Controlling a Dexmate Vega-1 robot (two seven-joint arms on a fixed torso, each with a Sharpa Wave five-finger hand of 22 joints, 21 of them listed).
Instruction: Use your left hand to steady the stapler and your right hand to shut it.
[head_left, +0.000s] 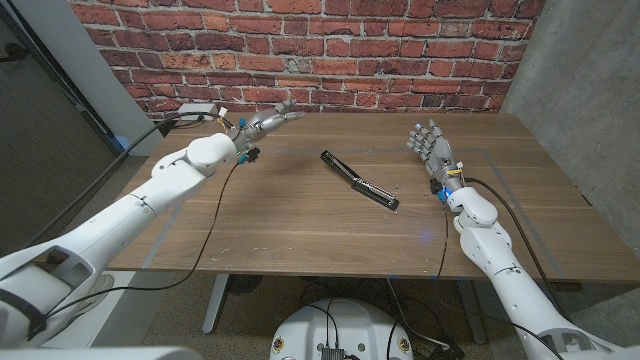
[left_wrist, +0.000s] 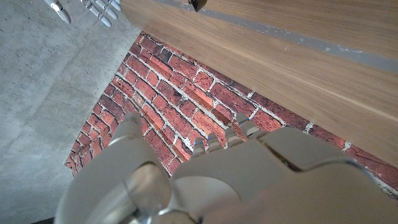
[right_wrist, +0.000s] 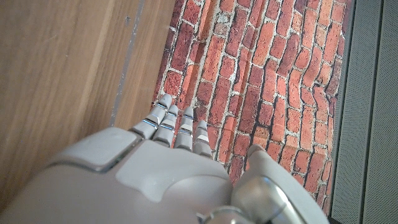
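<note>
A black stapler lies swung wide open on the wooden table, stretched in a long line from the table's middle toward the right front. My left hand hovers over the back of the table, left of centre, well apart from the stapler, fingers stretched out and holding nothing. My right hand is held level to the right of the stapler, fingers apart and empty. In the left wrist view the fingers of my left hand point toward the brick wall; the right wrist view shows my right hand the same way.
A red brick wall runs behind the table. A grey box with cables sits at the far left edge. Black cables trail from both arms across the table sides. A concrete wall stands to the right.
</note>
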